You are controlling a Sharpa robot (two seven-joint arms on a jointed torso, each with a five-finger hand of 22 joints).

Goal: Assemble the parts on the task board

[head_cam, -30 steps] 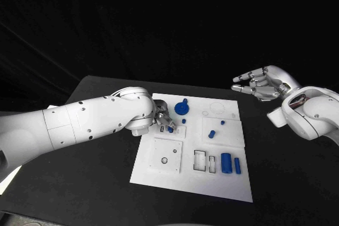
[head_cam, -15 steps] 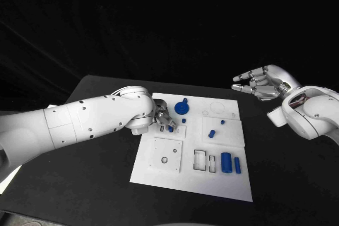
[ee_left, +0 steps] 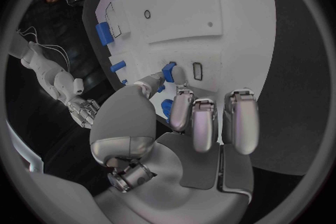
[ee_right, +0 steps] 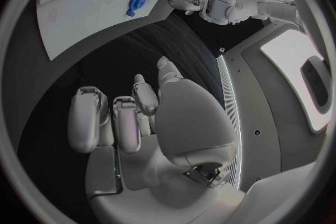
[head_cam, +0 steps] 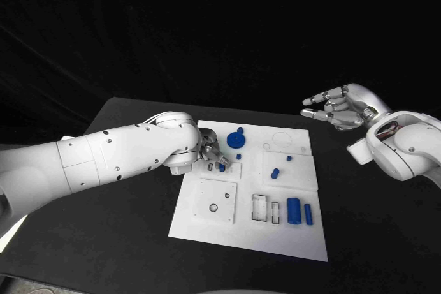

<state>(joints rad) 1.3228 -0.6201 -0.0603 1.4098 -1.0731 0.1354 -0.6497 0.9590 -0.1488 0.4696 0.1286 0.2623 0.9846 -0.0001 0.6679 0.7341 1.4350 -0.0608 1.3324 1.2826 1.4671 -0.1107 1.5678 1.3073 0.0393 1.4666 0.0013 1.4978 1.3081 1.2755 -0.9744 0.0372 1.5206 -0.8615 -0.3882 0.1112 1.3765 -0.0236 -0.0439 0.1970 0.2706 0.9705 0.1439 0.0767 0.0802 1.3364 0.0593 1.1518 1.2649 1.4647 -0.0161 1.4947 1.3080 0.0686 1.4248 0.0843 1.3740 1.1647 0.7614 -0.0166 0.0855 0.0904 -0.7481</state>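
While the head view hides most of the left hand (head_cam: 213,157) behind its arm at centre frame, the left wrist view shows it with a small blue part (ee_left: 168,72) at its fingertips, above the task board (head_cam: 299,240). At upper right, the right hand (head_cam: 340,109) hangs empty, fingers loosely apart.

Left hand (ee_left: 199,123) shows brushed silver metal with a soft sheen, smooth grey pads on the fingers (ee_left: 241,120). At its fingertips, a small blue part (ee_left: 168,71) looks like matt plastic, though it is hard to tell. Beneath the hand the task board (head_cam: 294,240) reads as smooth white plastic, lightly glossy. Under that, the table (head_cam: 120,243) is flat matt black. Right hand (head_cam: 338,110) gleams the same satin metal.
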